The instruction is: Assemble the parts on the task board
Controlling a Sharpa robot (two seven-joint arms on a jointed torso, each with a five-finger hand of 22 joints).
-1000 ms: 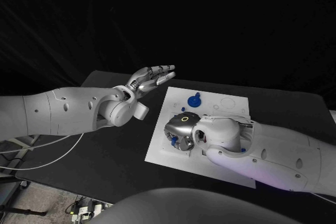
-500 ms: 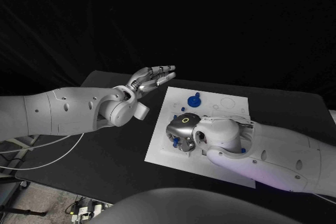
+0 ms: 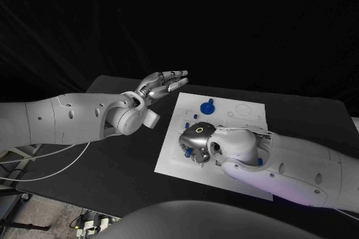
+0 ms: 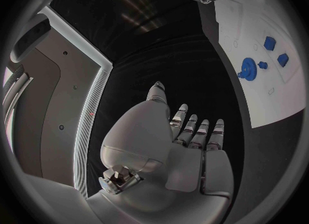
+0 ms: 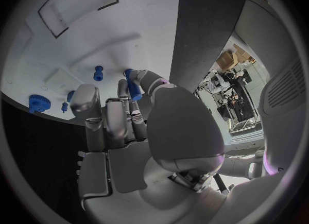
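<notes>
Fingers of the right hand pinch a blue part (half hidden); left fingers spread.

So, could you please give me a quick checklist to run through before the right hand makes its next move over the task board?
1. Right hand has a part: ok, a blue peg sits between its thumb and a finger.
2. Peg upright and seated in a hole: cannot tell, fingers hide its tip.
3. Left hand clear of the task board: ok, raised beside it, holding nothing.
4. Blue gear out of the way: ok, at the board's far end.
5. Board flat on the black table: ok.
</notes>
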